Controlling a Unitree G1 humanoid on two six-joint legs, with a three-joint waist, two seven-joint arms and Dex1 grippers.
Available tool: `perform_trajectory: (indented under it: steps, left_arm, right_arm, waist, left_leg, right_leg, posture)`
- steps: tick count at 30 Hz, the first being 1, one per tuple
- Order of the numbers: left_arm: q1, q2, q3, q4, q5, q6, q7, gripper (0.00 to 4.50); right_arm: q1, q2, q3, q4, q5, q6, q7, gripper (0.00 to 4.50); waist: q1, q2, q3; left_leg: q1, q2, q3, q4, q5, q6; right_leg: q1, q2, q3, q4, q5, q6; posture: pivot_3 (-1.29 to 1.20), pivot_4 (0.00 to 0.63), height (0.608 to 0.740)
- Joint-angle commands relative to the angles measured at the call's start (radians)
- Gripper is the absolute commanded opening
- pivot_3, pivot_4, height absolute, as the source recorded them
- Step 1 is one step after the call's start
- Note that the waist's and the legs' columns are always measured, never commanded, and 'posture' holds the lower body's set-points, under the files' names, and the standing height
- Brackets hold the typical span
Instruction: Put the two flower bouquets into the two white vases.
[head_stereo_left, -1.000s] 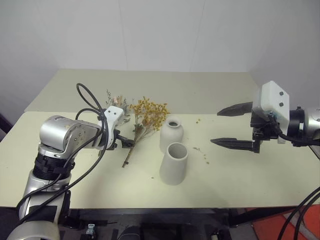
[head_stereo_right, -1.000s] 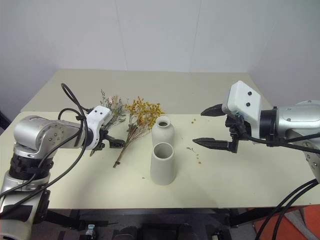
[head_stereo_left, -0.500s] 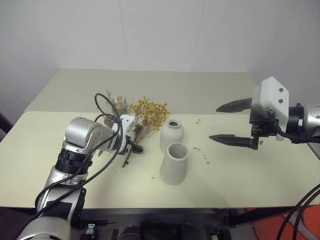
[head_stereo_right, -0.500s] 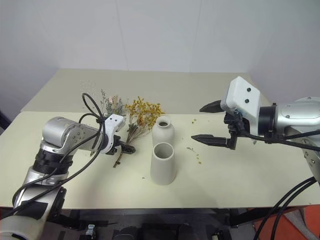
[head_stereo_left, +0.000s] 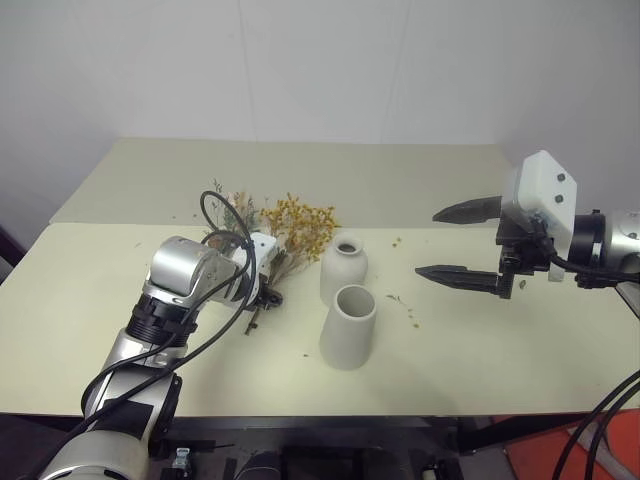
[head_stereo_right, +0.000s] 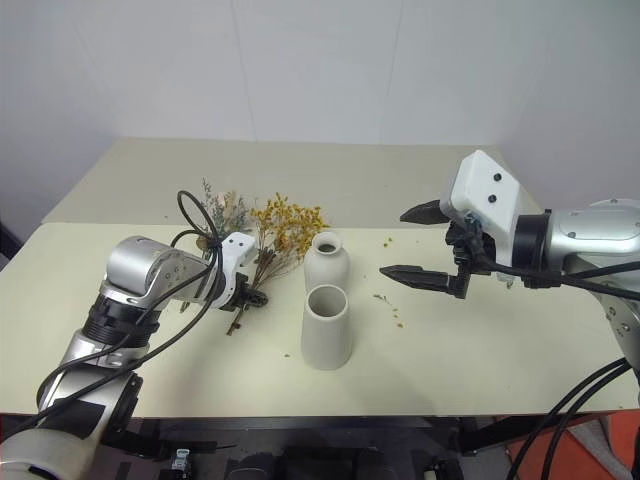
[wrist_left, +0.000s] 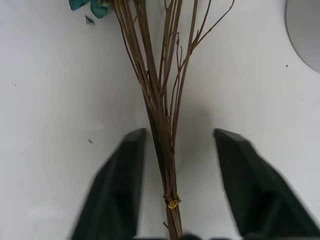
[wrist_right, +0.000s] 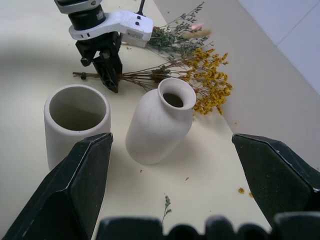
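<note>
A pale cream, matte-topped table (head_stereo_left: 500, 360) fills the lower and middle part of the head views; a seam crosses it from left to right, as if two tabletops were pushed together. Behind its far edge a plain white wall (head_stereo_left: 320, 70) takes up the upper part of the frame, marked by faint vertical panel joints. Light is even and soft, with mild shadows. An orange-red object (head_stereo_left: 600, 450) sits on the floor at lower right.
</note>
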Motion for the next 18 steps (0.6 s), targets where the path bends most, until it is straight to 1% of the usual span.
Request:
perform_trajectory:
  steps: [1,4,9,13,15,18]
  left_arm:
    - [0.011,0.003,-0.006,-0.002,0.019,-0.015,-0.019,1.03]
    - [0.026,0.006,-0.001,-0.008,0.025,-0.011,-0.021,0.06]
    - [0.042,0.022,-0.01,-0.051,0.031,-0.03,-0.038,0.02]
    - [0.077,0.023,0.012,-0.122,0.082,-0.134,-0.004,0.02]
    - [0.081,0.003,0.084,-0.121,0.09,-0.163,0.017,0.02]
    - [0.098,-0.039,0.234,-0.128,0.087,-0.225,0.054,0.02]
  right_arm:
    - [-0.006,0.0,-0.044,-0.017,0.012,0.005,-0.011,4.5]
    - [-0.001,0.0,-0.047,-0.019,0.012,0.006,-0.009,4.5]
    - [0.004,0.001,-0.048,-0.018,0.01,-0.002,-0.003,4.5]
    - [0.001,0.001,-0.045,-0.013,0.008,-0.007,0.003,4.5]
    - [-0.001,0.002,-0.044,-0.01,0.007,-0.007,0.004,4.5]
    - [0.001,0.005,-0.042,-0.011,0.002,-0.009,-0.001,4.5]
  waist:
    - [0.0,0.0,0.0]
    - [0.0,0.0,0.0]
    - [-0.001,0.0,0.0]
    - [-0.001,0.0,0.0]
    - [0.0,0.0,0.0]
    - [0.001,0.0,0.0]
  left_leg:
    - [0.0,0.0,0.0,0.0,0.0,0.0]
    - [0.0,0.0,0.0,0.0,0.0,0.0]
    - [0.001,0.0,0.0,0.0,0.0,0.0]
    - [0.001,0.0,0.0,0.0,0.0,0.0]
    - [0.0,0.0,0.0,0.0,0.0,0.0]
    - [0.0,0.0,0.0,0.001,0.0,0.0]
  right_leg:
    - [0.0,0.0,0.0,0.0,0.0,0.0]
    - [0.0,0.0,0.0,0.0,0.0,0.0]
    - [0.0,0.0,0.0,0.0,0.0,0.0]
    - [0.0,0.0,0.0,0.0,0.0,0.0]
    - [0.0,0.0,0.0,0.0,0.0,0.0]
    - [0.0,0.0,0.0,0.0,0.0,-0.001]
  posture:
    - [0.0,0.15,0.74]
    - [0.0,0.15,0.74]
    - [0.0,0.15,0.74]
    - [0.0,0.15,0.74]
    - [0.0,0.15,0.74]
    - [0.0,0.15,0.74]
